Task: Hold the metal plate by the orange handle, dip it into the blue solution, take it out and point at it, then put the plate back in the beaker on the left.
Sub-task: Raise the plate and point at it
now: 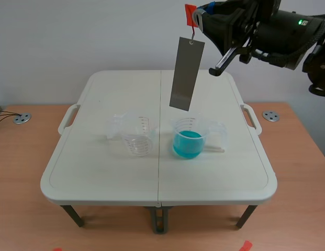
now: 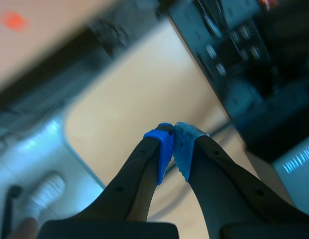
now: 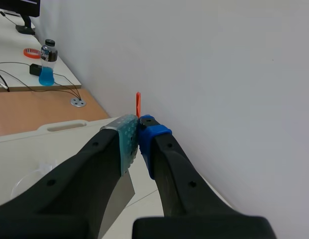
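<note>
**Plate's hanging over the blue beaker, quick handling notes**

I'm placing everything off the blue beaker (image 1: 189, 138). It sits on the white folding table (image 1: 99, 172). High above it, the right gripper (image 1: 196, 16) has its pads pinched tight on the orange handle (image 1: 190, 13). The metal plate (image 1: 186, 73) dangles from that, slightly tilted. Its bottom edge is above the blue beaker's rim and not in the liquid. The left gripper (image 2: 173, 144) is nowhere near the blue beaker, with its pads pressed together on nothing.

My guess on handling is that it's a thin, stiff, light sheet hung loosely, so it'll probably swing. The handle is the only sensible grab, since bare metal looks slick. The beakers look like light plastic, so a knock on the rim could tip one.

Count: one table, one plate, one handle, two grippers and two beakers. The second is an empty clear beaker (image 1: 136, 137) just left of the blue beaker.
</note>
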Available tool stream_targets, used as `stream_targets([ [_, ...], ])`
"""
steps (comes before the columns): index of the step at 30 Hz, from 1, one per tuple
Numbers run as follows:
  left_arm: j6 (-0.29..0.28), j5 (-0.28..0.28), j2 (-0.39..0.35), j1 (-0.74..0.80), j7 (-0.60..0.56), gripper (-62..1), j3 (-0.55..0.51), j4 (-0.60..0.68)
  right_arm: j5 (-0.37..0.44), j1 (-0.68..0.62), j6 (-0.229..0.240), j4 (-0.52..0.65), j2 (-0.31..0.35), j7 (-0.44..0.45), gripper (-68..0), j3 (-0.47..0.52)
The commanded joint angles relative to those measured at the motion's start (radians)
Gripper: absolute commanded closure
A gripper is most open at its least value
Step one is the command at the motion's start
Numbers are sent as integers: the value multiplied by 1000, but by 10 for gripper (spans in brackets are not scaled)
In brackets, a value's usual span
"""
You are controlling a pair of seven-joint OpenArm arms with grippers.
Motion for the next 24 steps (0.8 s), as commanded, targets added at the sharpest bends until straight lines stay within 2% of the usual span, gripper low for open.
stream_targets([
  [1, -2, -10, -14, 11, -9, -18, -26, 41, 19, 14, 6, 31, 8, 3, -15, 23],
  [13, -7, -10, -67, -18, -21, -18, -270, 336, 76, 14, 6, 119, 8, -78, -15, 39],
  [16, -51, -10, -66, -102, -9, -18, -272, 370, 77, 14, 6, 129, 8, -90, -15, 39],
  [20, -175, -10, -52, -253, -10, -18, -256, 375, 79, 14, 6, 129, 8, -97, -15, 39],
  [24, -209, -10, -23, -422, 17, -18, -197, 374, 79, 14, 6, 129, 8, -100, -15, 39],
])
